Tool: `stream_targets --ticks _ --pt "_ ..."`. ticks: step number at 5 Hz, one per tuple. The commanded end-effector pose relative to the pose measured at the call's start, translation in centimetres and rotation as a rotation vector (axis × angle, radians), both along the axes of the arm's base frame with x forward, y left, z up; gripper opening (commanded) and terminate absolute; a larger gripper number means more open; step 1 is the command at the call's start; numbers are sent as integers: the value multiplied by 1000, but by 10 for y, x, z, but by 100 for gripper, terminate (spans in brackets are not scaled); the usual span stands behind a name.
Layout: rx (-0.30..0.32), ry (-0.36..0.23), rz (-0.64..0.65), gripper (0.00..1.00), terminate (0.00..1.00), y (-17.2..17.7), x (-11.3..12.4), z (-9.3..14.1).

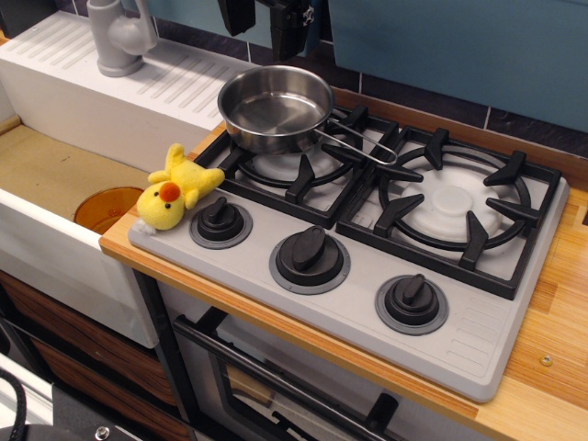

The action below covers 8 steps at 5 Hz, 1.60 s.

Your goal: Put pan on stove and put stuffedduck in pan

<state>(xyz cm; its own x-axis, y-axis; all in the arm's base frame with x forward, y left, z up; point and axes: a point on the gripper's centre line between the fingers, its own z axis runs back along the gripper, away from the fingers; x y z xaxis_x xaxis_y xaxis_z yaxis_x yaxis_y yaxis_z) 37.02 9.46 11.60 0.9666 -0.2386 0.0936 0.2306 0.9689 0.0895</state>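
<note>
A wooden counter [551, 322] carries the scene. Left of it sits a white sink [55, 230] with a grey faucet [118, 37]; behind it a teal wall [459, 46] rises above dark tiles [533, 124].

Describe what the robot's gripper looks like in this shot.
Only the lower ends of the gripper show, at the top edge of the frame above the pan: two black, blocky fingers with a matte finish and a few small pale fasteners. No cables or markings can be made out, and the arm itself is out of view.
</note>
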Motion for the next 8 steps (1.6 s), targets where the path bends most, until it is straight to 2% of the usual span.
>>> stream_targets --ticks 1,2,4,6,8 --pt "52 -223 63 100 0 -5 -34 38" --pt "58 -271 72 100 0 -3 -55 30" --pt "52 -369 34 100 0 16 -90 -10" --pt "68 -429 38 100 0 18 -120 -35" --pt "46 -468 47 100 0 15 -133 -50"
